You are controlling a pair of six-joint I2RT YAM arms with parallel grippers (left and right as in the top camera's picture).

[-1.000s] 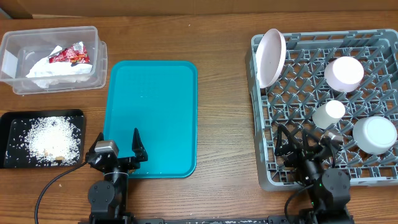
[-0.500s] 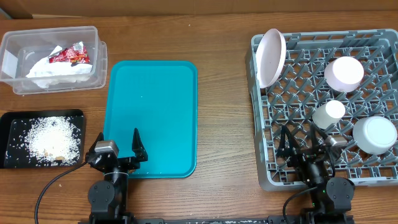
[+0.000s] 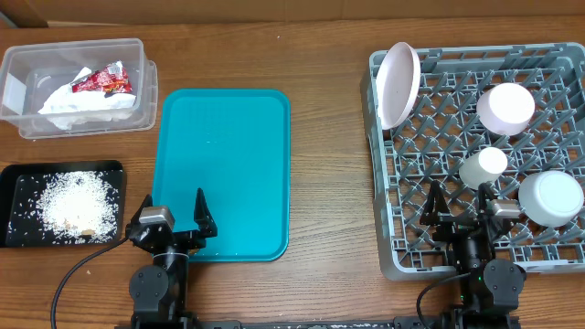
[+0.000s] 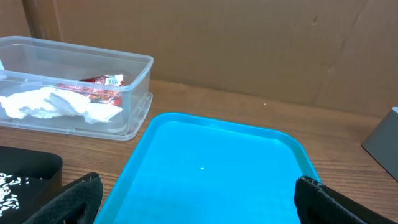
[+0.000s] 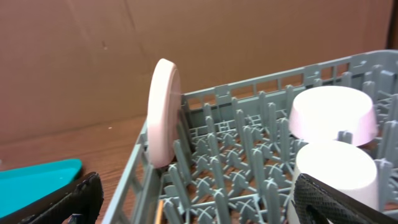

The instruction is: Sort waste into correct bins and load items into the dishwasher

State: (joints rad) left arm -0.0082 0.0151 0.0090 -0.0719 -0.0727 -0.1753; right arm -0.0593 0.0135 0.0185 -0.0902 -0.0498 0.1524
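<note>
Crumpled white napkins [image 3: 78, 100] and a red wrapper [image 3: 102, 82] lie in the clear tub [image 3: 27, 64] at the back left. White rice [image 3: 78, 201] and a small brown piece fill the black tray [image 3: 18, 178]. In the grey dish rack [image 3: 475, 53] a large plate [image 3: 398, 84] stands on edge, with a cup [image 3: 483, 167] and two bowls [image 3: 551, 197]. My left gripper [image 3: 174, 210] is open and empty at the teal tray's [image 3: 224, 155] near edge. My right gripper [image 3: 460, 206] is open and empty over the rack's front.
The left wrist view shows the bare teal tray [image 4: 211, 168], the tub [image 4: 134, 93] and the black tray's corner [image 4: 31, 168]. In the right wrist view the plate [image 5: 163, 112] leans on the rack's left wall [image 5: 140, 168], the cup [image 5: 336, 171] is close by, and a thin tan stick [image 5: 160, 211] lies low.
My right gripper has slid a little to the right along the rack's front, still open. The left arm and all the objects are where they were.
</note>
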